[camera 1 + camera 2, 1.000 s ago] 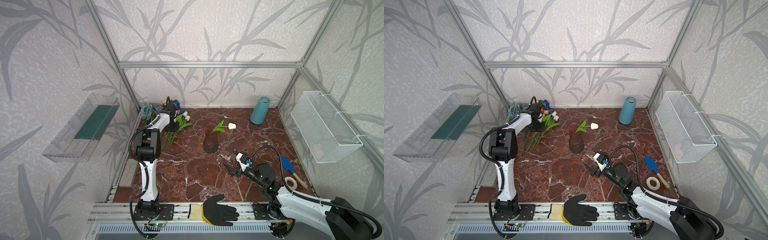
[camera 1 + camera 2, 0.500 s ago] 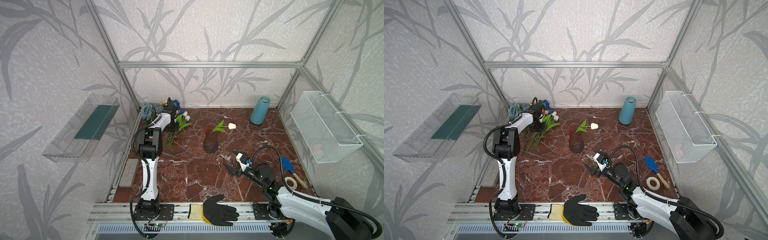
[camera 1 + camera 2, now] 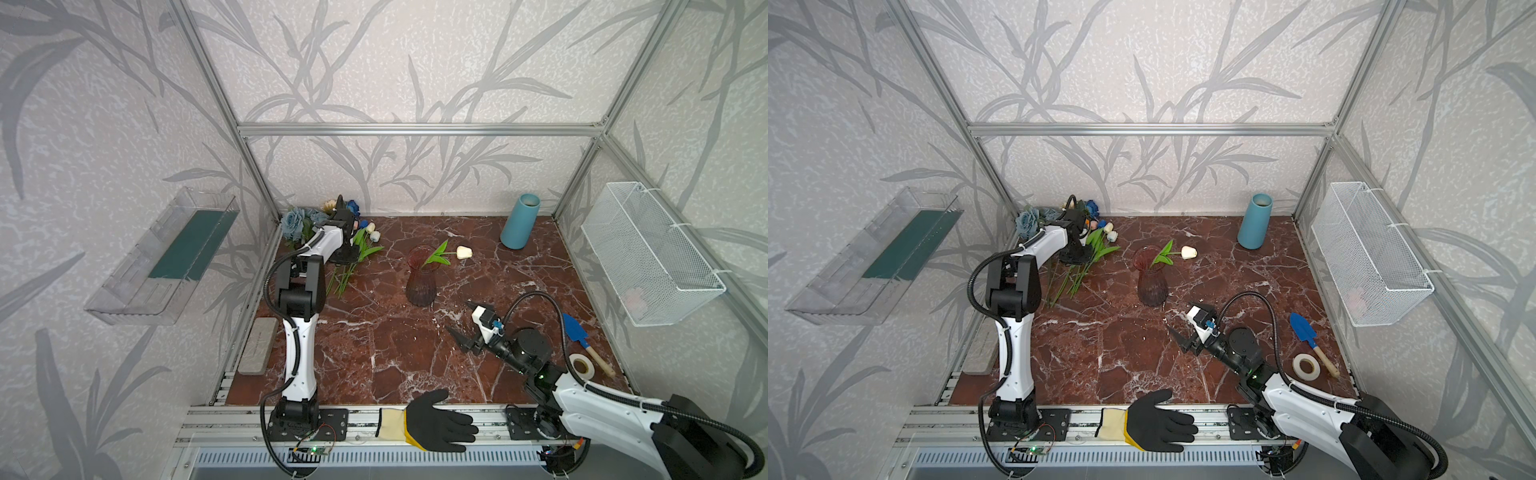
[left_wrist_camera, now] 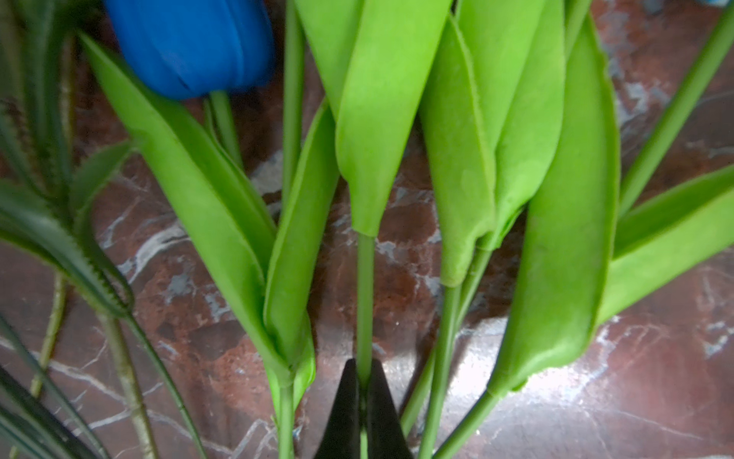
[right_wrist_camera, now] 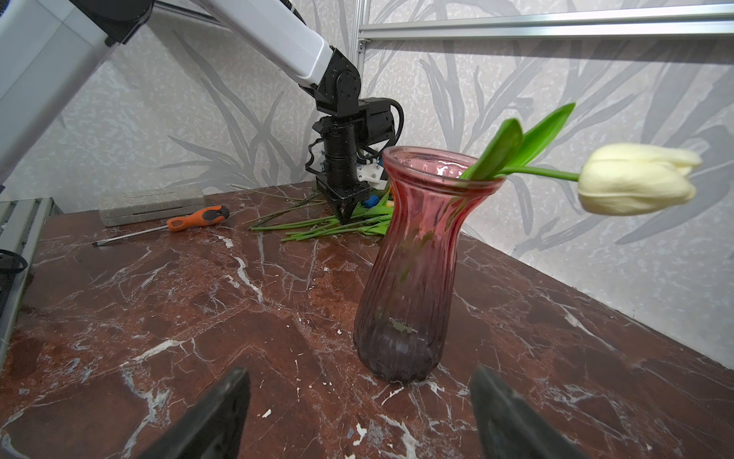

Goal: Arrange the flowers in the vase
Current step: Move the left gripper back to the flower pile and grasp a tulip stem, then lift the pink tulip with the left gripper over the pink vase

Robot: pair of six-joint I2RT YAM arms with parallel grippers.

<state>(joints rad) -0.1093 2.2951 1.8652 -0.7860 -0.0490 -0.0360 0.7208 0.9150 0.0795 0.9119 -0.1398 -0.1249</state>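
Change: the left gripper [image 4: 361, 371] has closed its jaws since a second ago, and the left arm's elbow has shifted a little; the right arm has kept its place.
Flowers: the flowers [image 3: 353, 255] lie in a heap on the table [image 3: 374, 357] at the far left corner, with tulips in front and dusty-blue roses [image 3: 293, 222] behind, against the wall.
Held stem: one thin green tulip stem [image 4: 365, 294] is pinched between the black jaws, low over the table; a blue tulip [image 4: 190, 43] lies near it.
Vase: the red glass vase [image 5: 411, 270] stands upright near the middle of the table, well apart from the heap.
In the vase: one white tulip [image 5: 635, 181] leans over the rim, its head hanging outside.
Right gripper: the right gripper [image 5: 359, 375] hovers low in front of the vase, jaws spread wide, holding nothing.
Around: an orange screwdriver [image 5: 198, 217] lies near the heap; a black glove [image 3: 436, 422] lies on the front rail.
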